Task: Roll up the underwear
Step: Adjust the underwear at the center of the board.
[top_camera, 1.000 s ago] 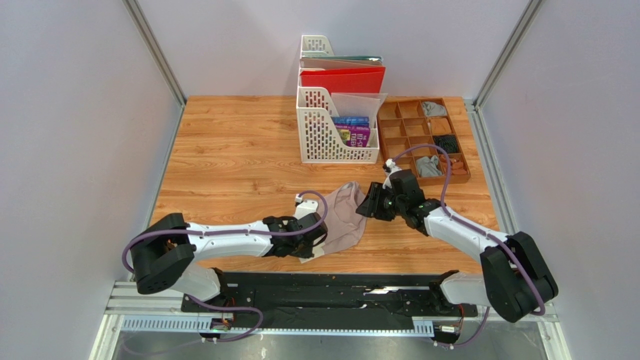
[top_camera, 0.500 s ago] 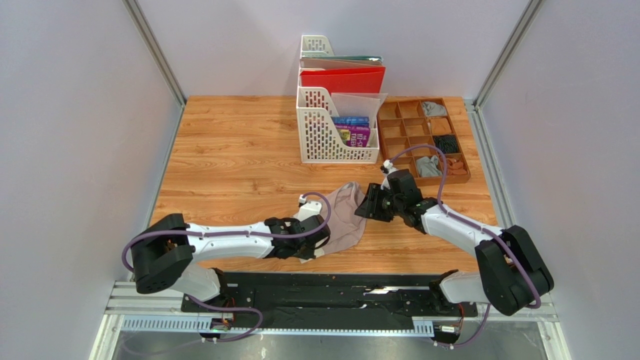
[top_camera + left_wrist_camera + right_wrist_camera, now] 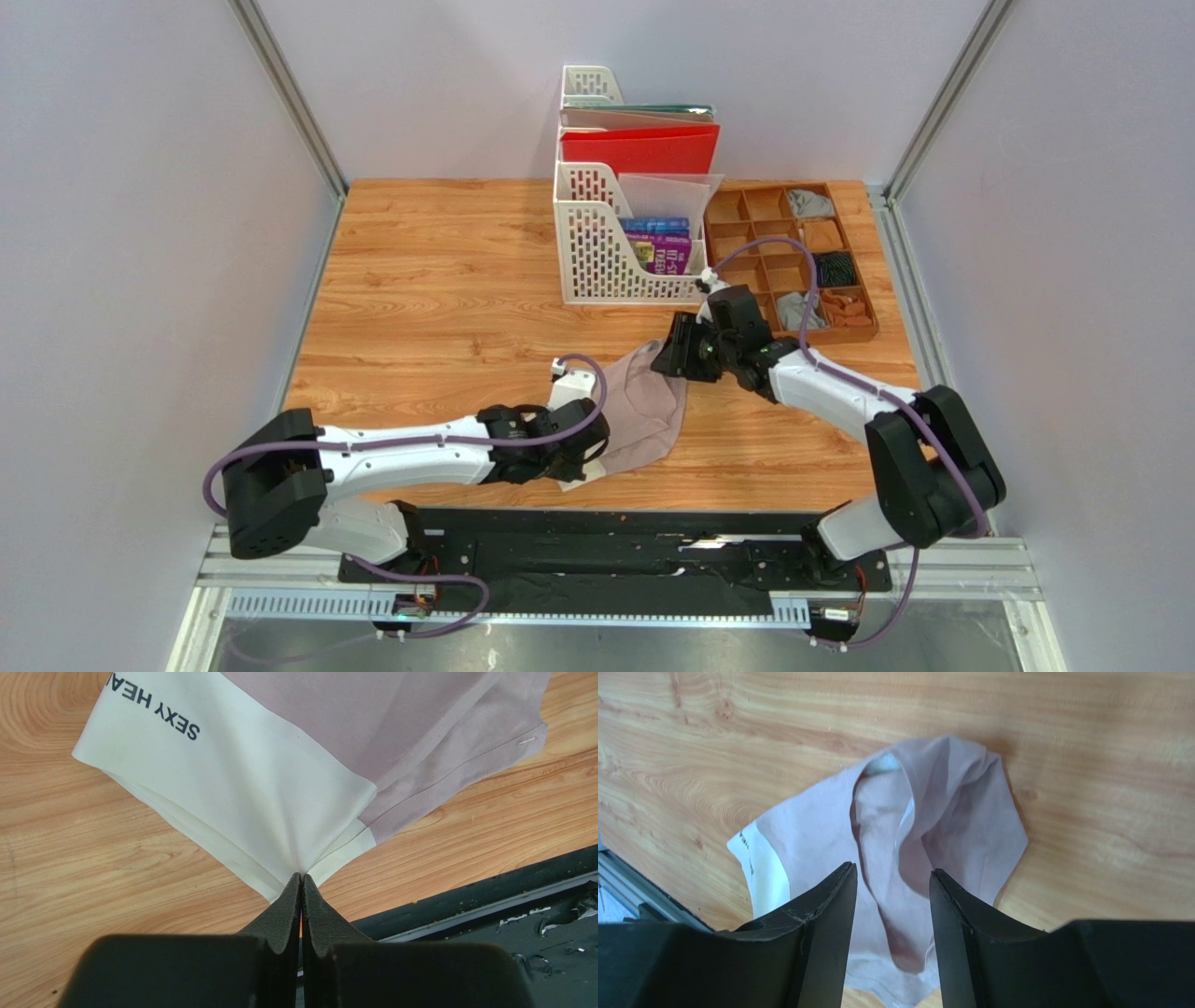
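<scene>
The pinkish-beige underwear [image 3: 643, 406] lies crumpled on the wooden table between the two arms, its cream band [image 3: 246, 791] with dark lettering at the near end. My left gripper [image 3: 301, 876] is shut on the near edge of that cream band, which puckers into the closed jaws. In the top view the left gripper [image 3: 586, 451] sits at the garment's near-left corner. My right gripper [image 3: 892, 871] is open and hovers over the far end of the underwear [image 3: 962, 819], with folds of cloth showing between its fingers. The right gripper [image 3: 671, 350] is at the garment's far tip.
A white file rack [image 3: 617, 252] with a red folder [image 3: 640, 147] stands at the back centre. To its right, a wooden divided tray [image 3: 765, 259] holds grey [image 3: 800, 311] and dark cloth rolls. A black rail [image 3: 617, 539] runs along the table's near edge.
My left gripper has shut on the cream band. The right arm has swung left and farther back, from beside the garment to over its far tip.
</scene>
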Controlling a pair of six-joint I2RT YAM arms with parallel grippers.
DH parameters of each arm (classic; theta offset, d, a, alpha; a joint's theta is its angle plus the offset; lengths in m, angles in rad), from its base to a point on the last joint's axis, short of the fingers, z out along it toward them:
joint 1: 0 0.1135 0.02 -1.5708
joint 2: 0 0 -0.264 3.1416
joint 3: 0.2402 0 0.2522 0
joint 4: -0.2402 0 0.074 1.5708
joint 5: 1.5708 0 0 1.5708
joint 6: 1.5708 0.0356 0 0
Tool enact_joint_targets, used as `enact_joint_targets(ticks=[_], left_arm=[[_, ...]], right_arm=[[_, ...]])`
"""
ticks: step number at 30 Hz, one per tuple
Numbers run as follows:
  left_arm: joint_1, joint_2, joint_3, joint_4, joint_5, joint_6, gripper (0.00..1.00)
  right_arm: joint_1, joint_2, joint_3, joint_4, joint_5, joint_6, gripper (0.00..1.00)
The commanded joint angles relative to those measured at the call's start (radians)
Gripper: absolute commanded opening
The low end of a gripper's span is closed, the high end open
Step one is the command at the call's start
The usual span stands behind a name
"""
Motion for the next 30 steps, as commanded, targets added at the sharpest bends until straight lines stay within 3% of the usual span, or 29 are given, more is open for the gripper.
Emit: enact_joint_targets(ticks=[1,6,9,10,11,24,30], left_arm=[[-0.013,-0.033,-0.021,-0.011,-0.011,0.003,0.0],[-0.017,-0.049,-0.03,-0.013,-0.008,0.002,0.0],[-0.016,-0.061,-0.036,-0.017,-0.011,0.002,0.0],[-0.016,-0.066,-0.038,-0.023,-0.012,0.002,0.0],[-0.017,-0.072,-0.039,-0.022,-0.014,0.0,0.0],[-0.018,-0.173,-0.09,-0.051,-0.015,-0.018,0.0],[-0.021,-0.17,-0.113,-0.03,0.023,-0.018,0.0]], right_arm=[[0.004,0.073,0.078,0.001,0.038,-0.037,0.47],[0.005,0.127,0.107,-0.01,0.035,-0.043,0.46],[0.005,0.134,0.109,-0.012,0.035,-0.048,0.2],[0.004,0.125,0.107,-0.012,0.038,-0.049,0.04],[0.004,0.119,0.102,-0.015,0.043,-0.051,0.0],[0.004,-0.039,0.012,-0.027,0.038,-0.017,0.0],[0.004,-0.025,-0.016,-0.041,0.064,-0.02,0.0]])
